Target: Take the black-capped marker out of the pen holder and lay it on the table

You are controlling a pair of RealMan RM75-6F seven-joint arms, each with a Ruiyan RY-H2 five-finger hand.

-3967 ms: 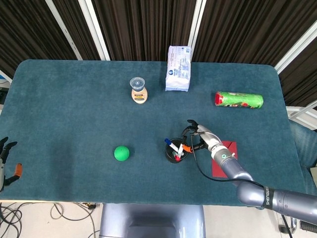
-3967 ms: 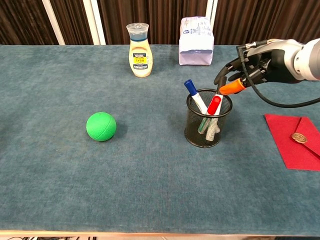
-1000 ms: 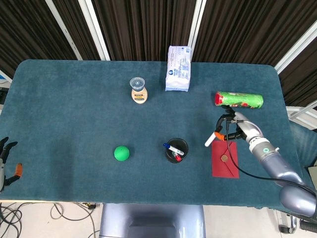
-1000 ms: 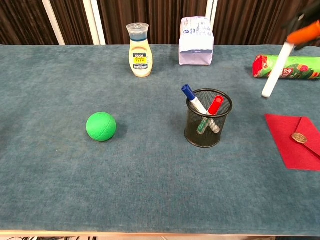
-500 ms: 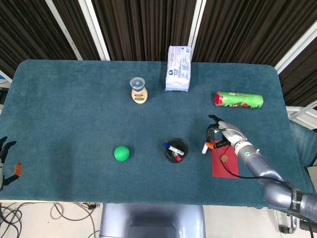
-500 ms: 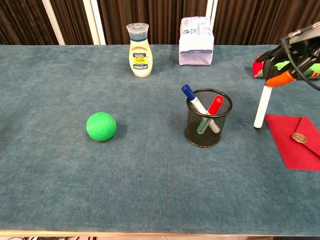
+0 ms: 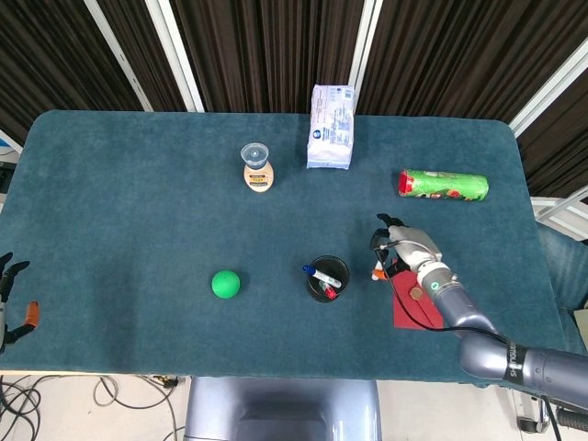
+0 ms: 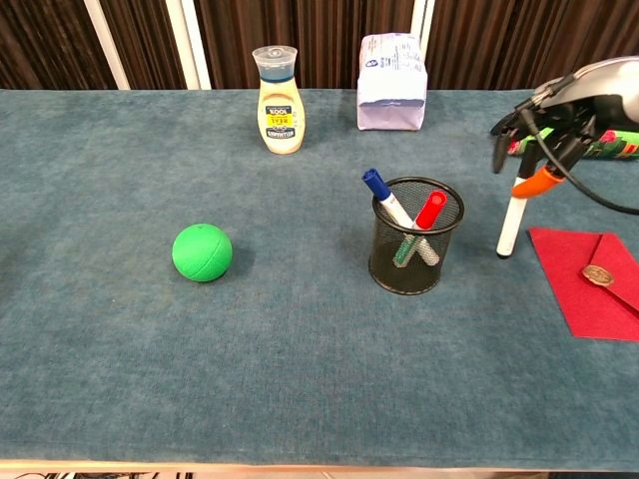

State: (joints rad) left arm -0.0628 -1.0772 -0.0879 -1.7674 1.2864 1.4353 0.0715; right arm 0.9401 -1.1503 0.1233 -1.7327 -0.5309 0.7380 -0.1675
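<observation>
The right hand point(image 8: 559, 110) has moved left now, fingers pinched on the top of a marker point(image 8: 519, 213) that hangs almost upright beneath it, its lower tip at or just touching the table point(image 8: 300, 349); a second ago the hand was further off to its right with the pen dangling in the air. The pen holder point(image 8: 414, 247) stands off to the hand's left, well apart, a blue and a red pen inside. Just under the hand's right side lies the red envelope point(image 8: 589, 289). The cap shows black, not orange! So the extraction is done; laying it flat remains. The left hand point(image 7: 11, 299) idles, fingers spread, empty.
</observation>
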